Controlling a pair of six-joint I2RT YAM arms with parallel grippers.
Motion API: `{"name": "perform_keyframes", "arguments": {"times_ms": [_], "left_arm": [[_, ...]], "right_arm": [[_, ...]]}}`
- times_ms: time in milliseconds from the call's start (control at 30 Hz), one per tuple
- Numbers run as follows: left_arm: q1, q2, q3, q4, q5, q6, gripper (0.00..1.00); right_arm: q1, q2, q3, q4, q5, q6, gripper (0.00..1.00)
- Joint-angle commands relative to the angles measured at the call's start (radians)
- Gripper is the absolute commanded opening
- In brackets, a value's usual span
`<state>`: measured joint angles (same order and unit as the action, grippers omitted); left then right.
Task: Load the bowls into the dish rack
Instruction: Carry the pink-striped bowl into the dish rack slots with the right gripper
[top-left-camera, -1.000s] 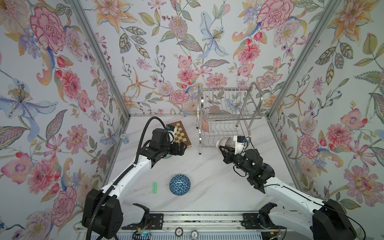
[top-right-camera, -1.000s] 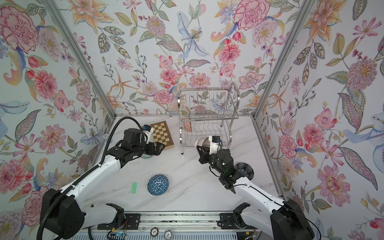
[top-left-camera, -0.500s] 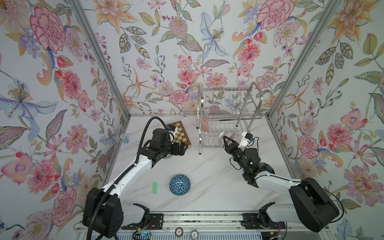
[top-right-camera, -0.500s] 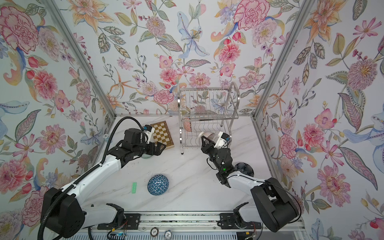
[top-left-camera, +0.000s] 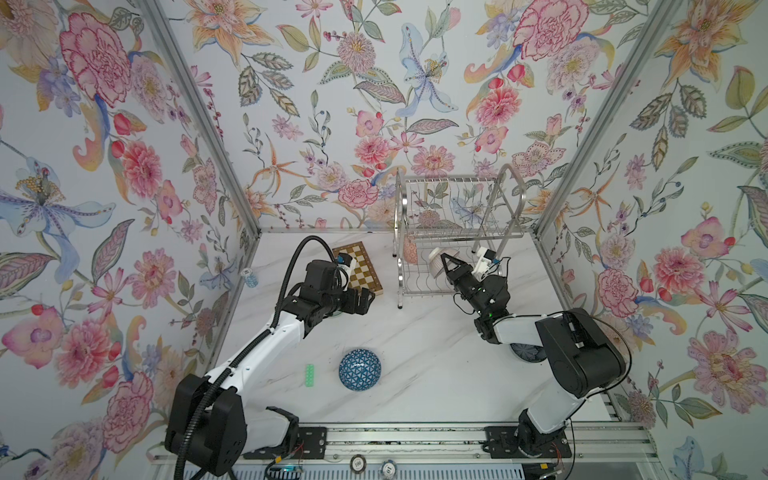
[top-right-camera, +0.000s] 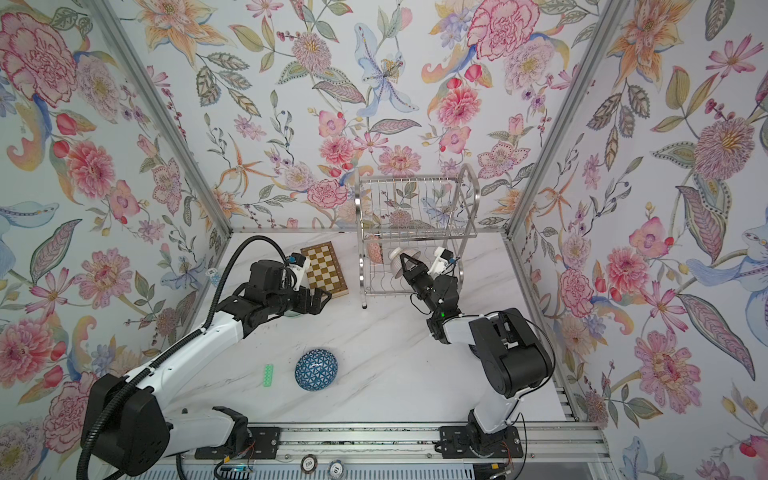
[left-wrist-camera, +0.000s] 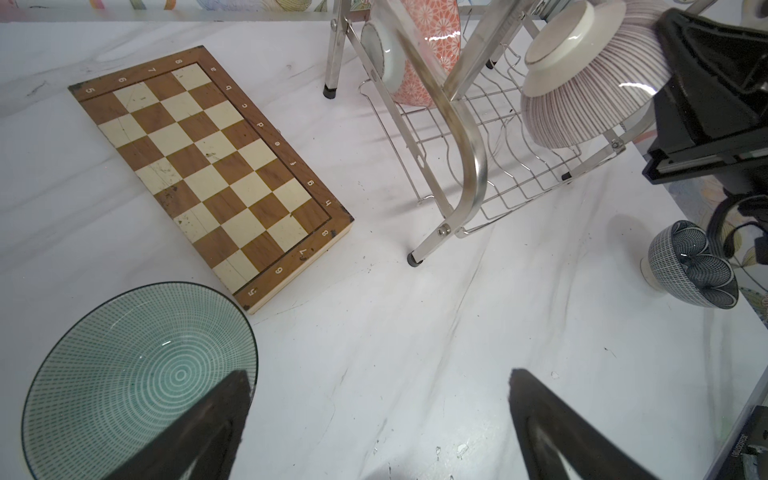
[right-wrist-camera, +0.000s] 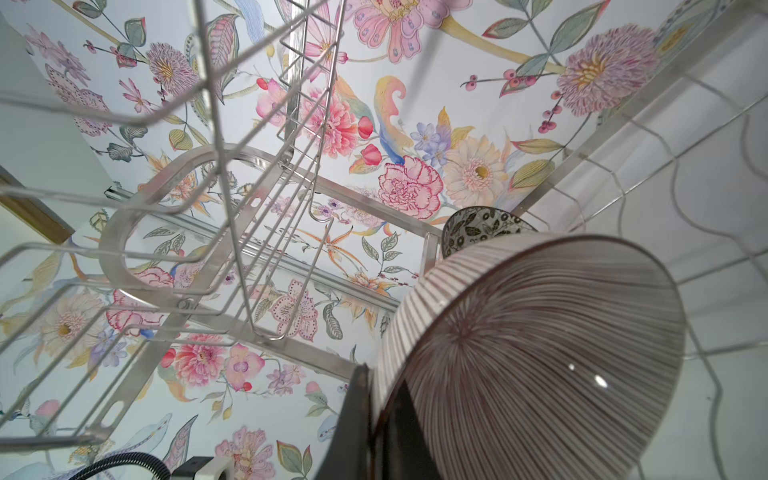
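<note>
The right jaws pinch the pink-striped bowl (top-left-camera: 435, 262), tipped on its side over the lower shelf of the dish rack (top-left-camera: 453, 179), near a red-latticed bowl (top-left-camera: 410, 251) standing there. The left jaws hang spread over the mint green bowl (left-wrist-camera: 137, 374) left of the rack; the blue bowl (top-left-camera: 360, 370) lies well in front.
</note>
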<state>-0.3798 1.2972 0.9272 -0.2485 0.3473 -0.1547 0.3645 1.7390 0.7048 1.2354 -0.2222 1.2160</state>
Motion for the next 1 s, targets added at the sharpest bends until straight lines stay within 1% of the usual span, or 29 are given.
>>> {"name": "perform_keyframes", "arguments": {"times_ms": [0, 100, 167, 233, 367, 533, 733, 967], "left_arm": [[0.003, -0.003, -0.014, 0.017, -0.03, 0.036, 0.99], [0.002, -0.005, -0.021, 0.025, -0.039, 0.046, 0.99], [0.002, -0.002, -0.024, 0.027, -0.037, 0.051, 0.99], [0.002, 0.004, -0.024, 0.027, -0.036, 0.053, 0.99], [0.002, 0.011, -0.019, 0.02, -0.041, 0.06, 0.99], [0.002, 0.011, -0.021, 0.02, -0.046, 0.057, 0.99], [0.002, -0.005, -0.016, 0.018, -0.042, 0.059, 0.99], [0.002, -0.013, 0.005, 0.002, -0.031, 0.082, 0.99]], "right_arm": [[-0.024, 0.038, 0.093, 0.074, -0.13, 0.048, 0.01], [-0.05, 0.075, 0.148, 0.027, -0.199, 0.049, 0.01], [-0.071, 0.115, 0.196, 0.028, -0.271, 0.06, 0.01], [-0.089, 0.14, 0.227, 0.024, -0.318, 0.063, 0.01], [-0.121, 0.173, 0.283, -0.033, -0.419, 0.022, 0.01], [-0.142, 0.209, 0.344, -0.103, -0.515, -0.038, 0.01], [-0.169, 0.24, 0.412, -0.201, -0.604, -0.135, 0.0], [-0.192, 0.278, 0.486, -0.298, -0.668, -0.236, 0.0]]}}
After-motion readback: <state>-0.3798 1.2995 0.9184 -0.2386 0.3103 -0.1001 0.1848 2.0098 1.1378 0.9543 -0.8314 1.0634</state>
